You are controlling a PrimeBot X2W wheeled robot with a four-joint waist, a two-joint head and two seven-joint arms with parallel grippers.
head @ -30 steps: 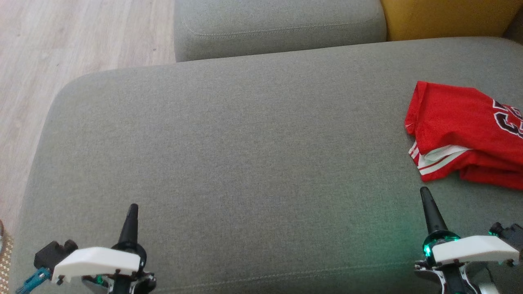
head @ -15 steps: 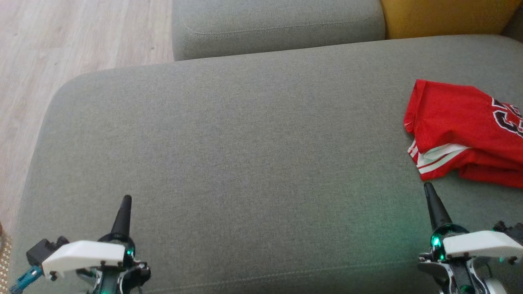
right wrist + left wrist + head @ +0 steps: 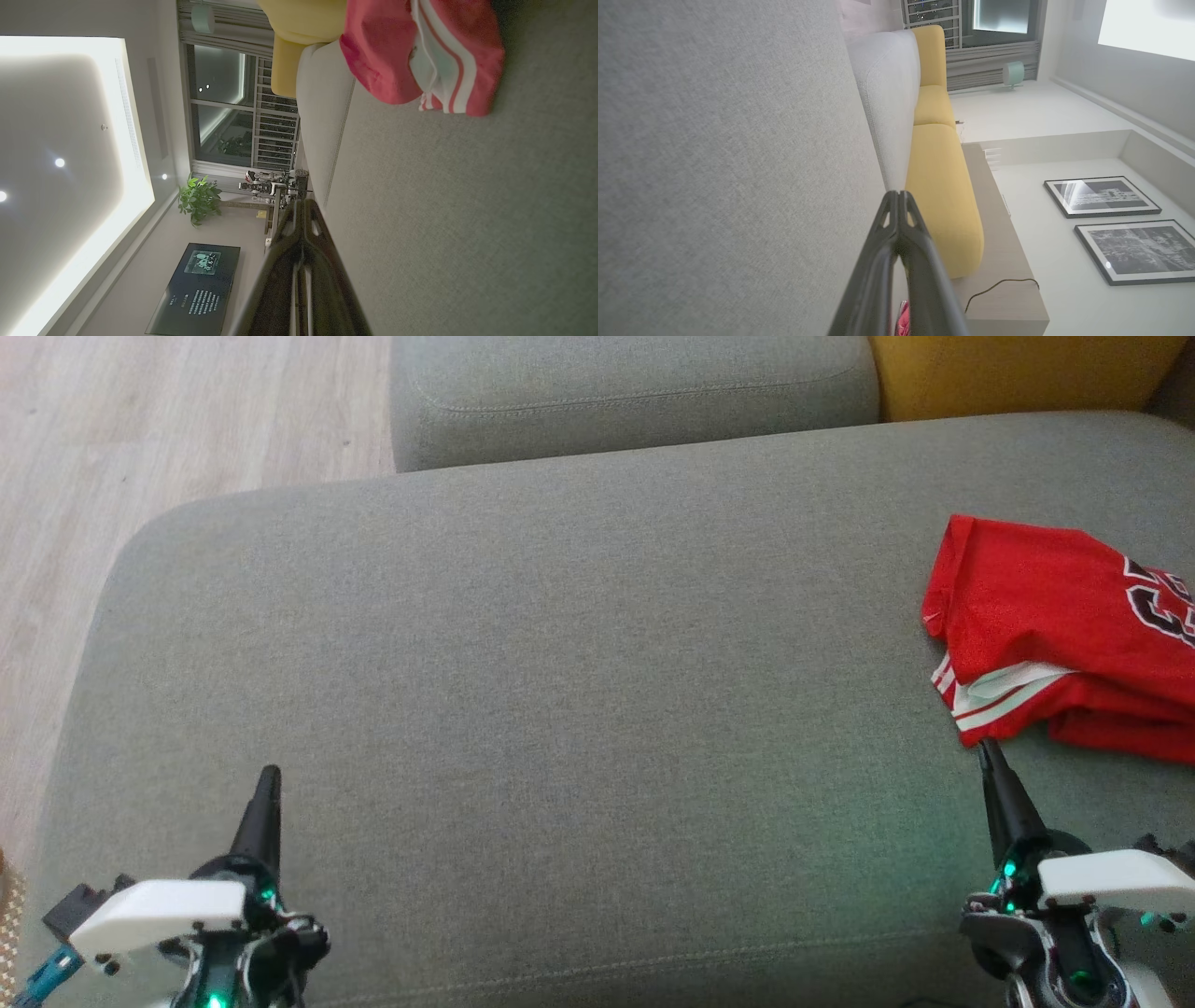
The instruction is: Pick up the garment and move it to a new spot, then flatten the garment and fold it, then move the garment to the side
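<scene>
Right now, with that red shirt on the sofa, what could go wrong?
1. The right jaws are shut, tip almost at the red shirt's striped hem; moving forward could shove the cloth rather than grip it.
2. The shirt lies in bunched layers, so a pinch may catch just one.
3. It runs past the head view's edge, so part goes unseen.

We see the red shirt (image 3: 1055, 625) cut off by the right edge of the head view, its black-and-white print sliced partway so that we cannot read it; the right wrist view crops it at the top edge; at the bottom of the left wrist view a pink sliver (image 3: 903, 322) sits between the blurred fingers (image 3: 873, 280) of the left gripper (image 3: 899, 195), too little for us to name; the writing on the wall screen (image 3: 198, 284) is too small to read; the yellow cushion (image 3: 1018, 373) runs out past the top edge.
</scene>
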